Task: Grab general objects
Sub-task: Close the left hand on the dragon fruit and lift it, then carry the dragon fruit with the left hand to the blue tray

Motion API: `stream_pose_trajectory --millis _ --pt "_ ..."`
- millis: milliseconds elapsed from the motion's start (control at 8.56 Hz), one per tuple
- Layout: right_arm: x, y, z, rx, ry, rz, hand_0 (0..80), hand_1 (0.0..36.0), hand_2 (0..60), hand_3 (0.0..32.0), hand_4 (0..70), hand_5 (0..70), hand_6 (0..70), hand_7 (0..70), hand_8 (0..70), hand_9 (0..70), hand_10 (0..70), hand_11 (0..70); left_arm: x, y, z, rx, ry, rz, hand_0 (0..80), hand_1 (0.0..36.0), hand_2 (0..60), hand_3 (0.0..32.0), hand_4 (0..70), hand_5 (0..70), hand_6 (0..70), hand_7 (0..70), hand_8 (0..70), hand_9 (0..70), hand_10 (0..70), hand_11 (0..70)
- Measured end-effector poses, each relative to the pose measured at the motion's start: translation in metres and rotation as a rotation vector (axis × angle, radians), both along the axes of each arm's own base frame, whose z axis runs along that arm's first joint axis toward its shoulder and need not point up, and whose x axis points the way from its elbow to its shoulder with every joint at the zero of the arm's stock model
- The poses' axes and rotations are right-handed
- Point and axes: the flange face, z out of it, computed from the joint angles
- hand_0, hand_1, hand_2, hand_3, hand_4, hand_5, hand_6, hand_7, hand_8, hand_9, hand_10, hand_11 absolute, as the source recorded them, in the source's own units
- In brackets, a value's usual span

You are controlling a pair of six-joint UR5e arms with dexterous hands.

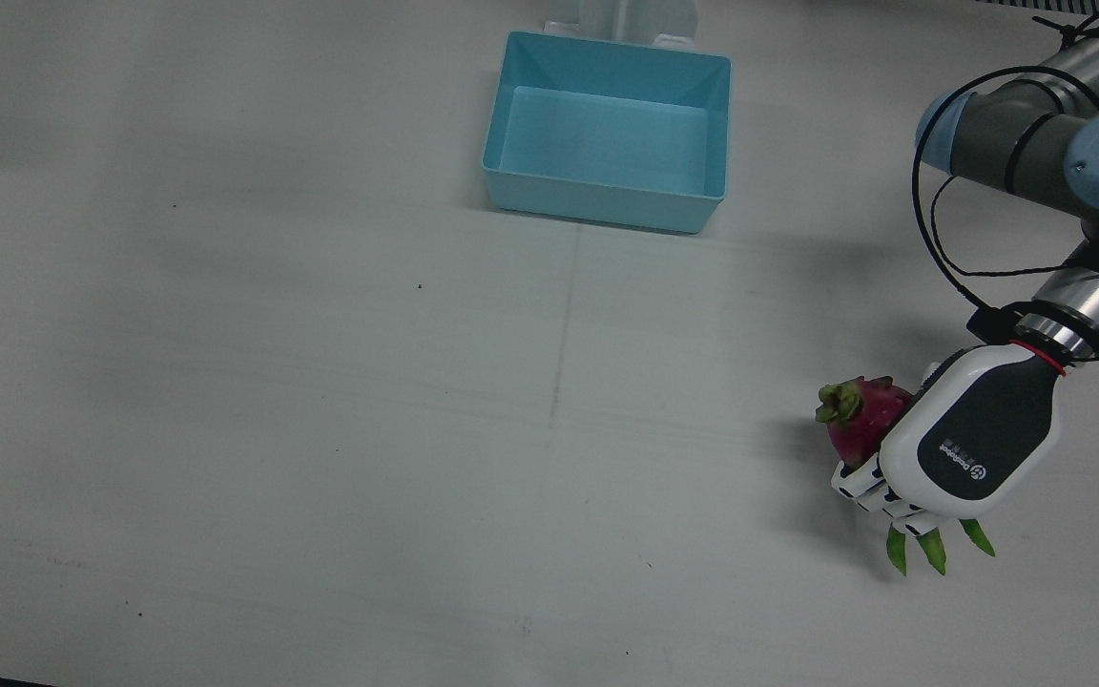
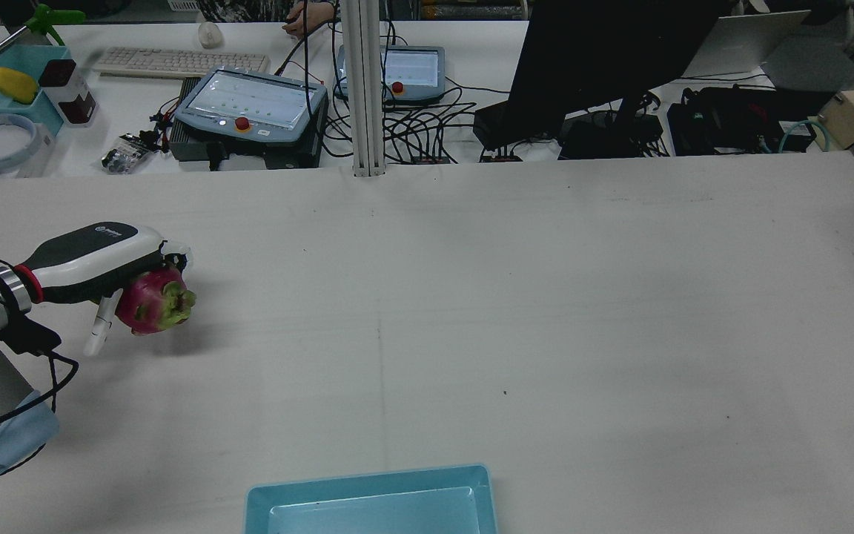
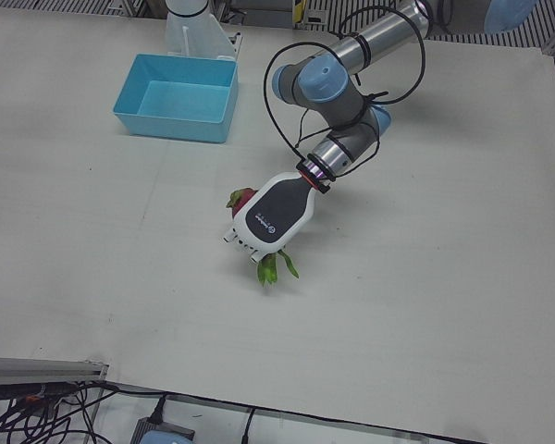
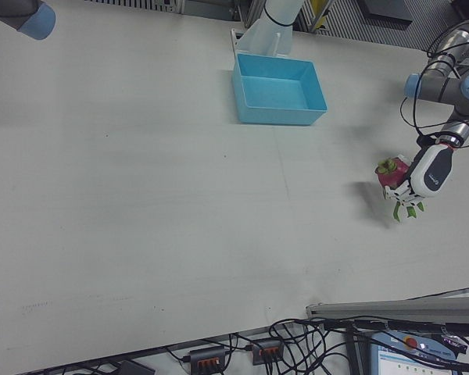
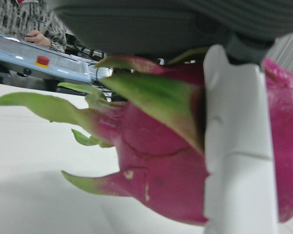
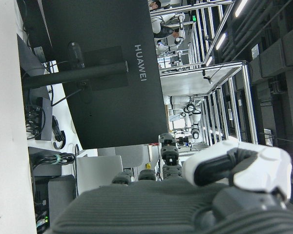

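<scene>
The left hand [image 1: 964, 448] is closed around a dragon fruit [image 1: 860, 415], held under its palm clear of the table [image 1: 321, 382], long axis level; the bin [image 1: 607, 134] sits well beyond.

My finger [image 5: 239, 146] wraps across a pink dragon fruit [image 5: 161, 180] w/ green-tipped scales; white table [image 5: 24, 195] below; bkgd: a pendant w/ red button [image 5: 42, 60], a person's hand [image 5: 36, 37].
</scene>
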Motion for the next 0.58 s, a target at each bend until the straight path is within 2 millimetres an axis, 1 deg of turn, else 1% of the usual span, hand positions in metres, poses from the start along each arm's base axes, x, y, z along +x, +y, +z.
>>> stream_pose_trajectory --millis 117,234,350,467,584 --pt "0.0 0.0 0.0 0.0 0.0 0.0 0.0 0.0 0.0 0.0 0.0 0.0 0.0 0.0 0.0 0.0 0.0 0.0 -0.001 -0.007 -0.003 0.001 0.108 0.067 80.0 36.0 60.0 0.0 57.7 70.0 70.0 70.0 70.0 70.0 70.0 70.0" --pt "0.0 0.0 0.0 0.0 0.0 0.0 0.0 0.0 0.0 0.0 0.0 0.0 0.0 0.0 0.0 0.0 0.0 0.0 0.006 -0.013 0.004 -0.013 0.209 0.134 80.0 36.0 60.0 0.0 60.5 70.0 70.0 70.0 70.0 70.0 70.0 70.0" --pt "0.0 0.0 0.0 0.0 0.0 0.0 0.0 0.0 0.0 0.0 0.0 0.0 0.0 0.0 0.0 0.0 0.0 0.0 0.021 -0.024 0.025 -0.045 0.332 0.235 80.0 36.0 60.0 0.0 62.9 70.0 70.0 70.0 70.0 70.0 70.0 70.0" --pt "0.0 0.0 0.0 0.0 0.0 -0.001 0.0 0.0 0.0 0.0 0.0 0.0 0.0 0.0 0.0 0.0 0.0 0.0 0.033 -0.032 0.045 -0.069 0.429 0.329 80.0 36.0 60.0 0.0 67.4 70.0 70.0 70.0 70.0 70.0 70.0 70.0" --pt "0.0 0.0 0.0 0.0 0.0 0.0 0.0 0.0 0.0 0.0 0.0 0.0 0.0 0.0 0.0 0.0 0.0 0.0 0.041 -0.033 0.053 -0.079 0.488 0.407 80.0 36.0 60.0 0.0 70.0 70.0 70.0 70.0 70.0 70.0 70.0 70.0"
